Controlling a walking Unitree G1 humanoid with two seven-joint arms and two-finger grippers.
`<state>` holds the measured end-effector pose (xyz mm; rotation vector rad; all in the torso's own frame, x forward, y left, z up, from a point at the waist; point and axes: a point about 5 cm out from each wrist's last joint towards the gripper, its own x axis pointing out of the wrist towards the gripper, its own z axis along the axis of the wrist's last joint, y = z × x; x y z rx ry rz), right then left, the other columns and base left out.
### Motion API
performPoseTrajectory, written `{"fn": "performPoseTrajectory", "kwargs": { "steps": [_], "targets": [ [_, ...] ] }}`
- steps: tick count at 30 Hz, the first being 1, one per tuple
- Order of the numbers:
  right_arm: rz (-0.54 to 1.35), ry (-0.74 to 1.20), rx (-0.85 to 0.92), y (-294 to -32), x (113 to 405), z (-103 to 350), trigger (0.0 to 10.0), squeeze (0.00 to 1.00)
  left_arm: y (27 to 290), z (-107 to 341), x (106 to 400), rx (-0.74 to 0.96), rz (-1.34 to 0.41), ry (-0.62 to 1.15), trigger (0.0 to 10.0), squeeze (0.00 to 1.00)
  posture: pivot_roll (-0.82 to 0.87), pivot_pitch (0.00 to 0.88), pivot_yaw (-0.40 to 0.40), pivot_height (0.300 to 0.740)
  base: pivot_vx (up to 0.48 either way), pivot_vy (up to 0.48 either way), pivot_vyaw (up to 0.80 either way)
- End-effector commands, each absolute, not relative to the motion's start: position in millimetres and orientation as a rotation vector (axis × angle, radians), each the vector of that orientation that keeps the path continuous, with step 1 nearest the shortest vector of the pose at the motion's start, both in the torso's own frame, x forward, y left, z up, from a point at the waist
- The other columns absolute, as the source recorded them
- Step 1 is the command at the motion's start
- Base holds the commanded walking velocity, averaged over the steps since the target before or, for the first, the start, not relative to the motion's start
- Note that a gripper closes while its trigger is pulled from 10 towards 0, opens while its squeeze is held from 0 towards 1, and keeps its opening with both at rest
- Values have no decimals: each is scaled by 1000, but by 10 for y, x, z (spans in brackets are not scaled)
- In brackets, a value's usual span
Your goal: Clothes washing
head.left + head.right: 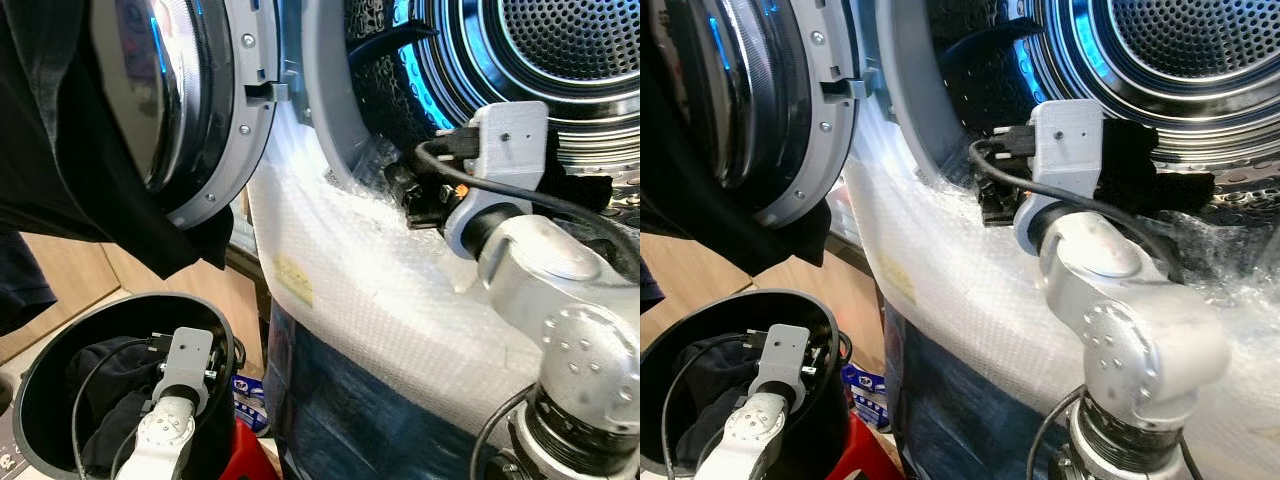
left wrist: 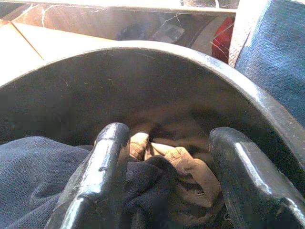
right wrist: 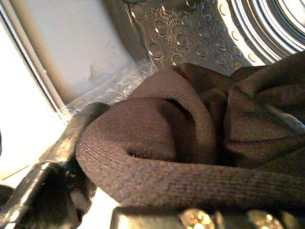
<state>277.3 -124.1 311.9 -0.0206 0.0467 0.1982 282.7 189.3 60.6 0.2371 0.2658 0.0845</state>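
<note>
Setting: a domestic laundry area. A front-loading washing machine (image 1: 420, 330) stands directly ahead of the right gripper (image 1: 415, 195), its round door (image 1: 190, 110) swung open to that gripper's left and its perforated steel drum (image 1: 560, 60) lit blue behind it. Bubble wrap (image 1: 970, 300) covers the machine's front below the opening. A round black laundry basket (image 1: 40, 380) holding dark clothing (image 2: 33, 171) sits on the floor around the left gripper (image 2: 164, 176). Pale wood flooring (image 1: 60, 270) lies beyond the basket.
</note>
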Motion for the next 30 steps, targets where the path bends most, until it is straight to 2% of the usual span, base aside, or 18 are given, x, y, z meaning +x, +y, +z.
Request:
{"fn": "performPoseTrajectory", "kwargs": {
  "steps": [1,7,9,13,15,16,19,30],
  "targets": [
    [179,38,-81,-1432,2714,3124,10000,0,1828,544,2811,232,57,284,10000,0,-79,0,-40,740,0,0,0],
    [67,55,-169,-1792,2700,3130,10000,0,1836,544,2813,230,64,285,10000,0,-75,0,-48,740,0,0,0],
    [23,43,-108,-1944,2686,3143,10000,0,1838,537,2816,227,70,286,10000,0,-77,0,-46,740,0,0,0],
    [40,34,-80,-2013,2649,3145,10000,0,1822,533,2827,228,61,286,10000,0,-85,0,-41,740,0,0,0],
    [89,-10,-45,-1991,2606,3185,10000,0,1820,536,2833,228,58,286,10000,0,-89,0,-37,740,0,0,0],
    [193,-73,-4,-1881,2527,3244,10000,0,1825,544,2842,230,57,285,10000,0,-93,0,-35,740,0,0,0],
    [258,-96,-33,-1813,2452,3247,10000,0,1831,549,2855,234,54,283,10000,0,-98,0,-30,740,0,0,0],
    [355,-112,-122,-1852,2272,3181,10000,0,1824,562,2883,232,51,278,10000,0,-106,0,-31,740,0,0,0]
  ]
}}
